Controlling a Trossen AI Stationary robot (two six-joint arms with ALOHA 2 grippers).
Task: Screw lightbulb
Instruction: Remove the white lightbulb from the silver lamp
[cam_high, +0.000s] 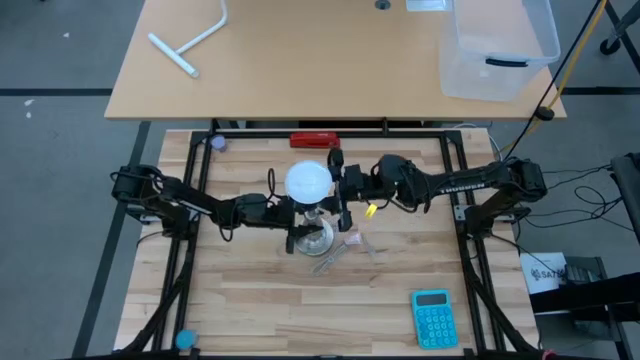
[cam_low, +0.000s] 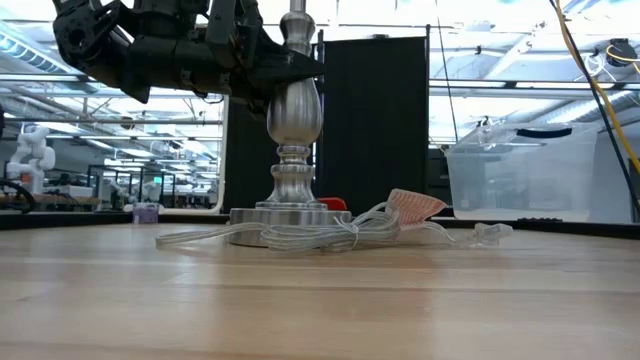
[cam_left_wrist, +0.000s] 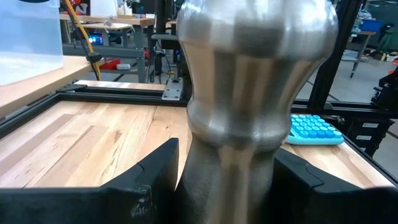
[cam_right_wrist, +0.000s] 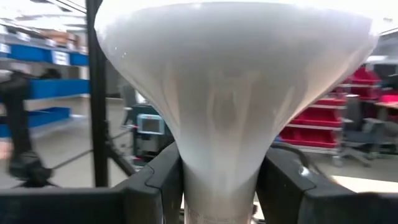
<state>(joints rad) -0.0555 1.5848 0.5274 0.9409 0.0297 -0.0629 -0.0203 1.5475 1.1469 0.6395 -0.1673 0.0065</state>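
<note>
A clear plastic storage bin (cam_high: 500, 45) is seen on the far light-wood desk (cam_high: 300, 60); whether anything lies inside it cannot be told from these views. On the butcher-block worktable (cam_high: 250, 300) a turned silver metal lamp stand (cam_low: 294, 130) with a round foot is set upright, and a clear coiled cord (cam_low: 300, 232) with a clear-pink plastic piece (cam_low: 415, 205) is spread against that foot.

The white mushroom-shaped lightbulb (cam_high: 308, 181) is held directly above the stand near the table's centre. Its long axis is kept vertical: the domed head is turned upward and the narrow neck (cam_right_wrist: 221, 174) is pointed down toward the stand's top.

The right gripper (cam_right_wrist: 221, 180) is clenched on the lightbulb, one dark finger (cam_right_wrist: 155, 180) pressed on either side of the tapering neck. It is reached in from the right side of the table.

The left gripper (cam_left_wrist: 227, 180) is closed around the silver stand above its bulged waist, with a black finger (cam_left_wrist: 158, 174) set against each side of the stem. It is reached in from the left.

A turquoise calculator (cam_high: 433, 318) is laid near the front right edge of the worktable, well apart from the stand. A red flat object (cam_high: 314, 141) is placed at the far edge behind the stand, and a white T-shaped pipe (cam_high: 190, 40) is laid on the desk
</note>
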